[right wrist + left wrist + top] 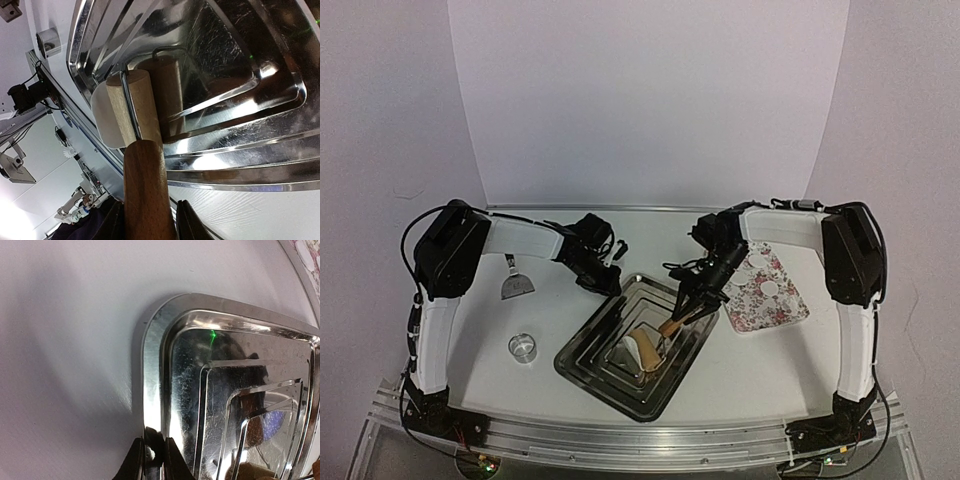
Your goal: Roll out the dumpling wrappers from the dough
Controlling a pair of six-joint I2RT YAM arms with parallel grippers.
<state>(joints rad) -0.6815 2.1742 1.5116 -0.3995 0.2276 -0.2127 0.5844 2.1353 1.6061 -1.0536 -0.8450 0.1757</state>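
A steel tray (588, 352) lies mid-table. A white lump of dough (647, 352) sits in its middle. My right gripper (698, 303) is shut on the dark handle of a wooden rolling pin (670, 326), and its roller rests on the dough. In the right wrist view the handle (147, 190) sits between my fingers, with the light roller (135, 107) against the dough (104, 120). My left gripper (610, 285) is shut on the tray's far-left rim; the left wrist view shows its fingers (136, 460) pinching the rim (152, 390). Pale round discs, perhaps wrappers (777, 288), lie on a floral mat (760, 310).
A clear ring cutter (524, 347) stands on the table left of the tray, also in the right wrist view (47, 42). A metal scraper (515, 286) lies behind it near the left arm. The floral mat lies right of the tray.
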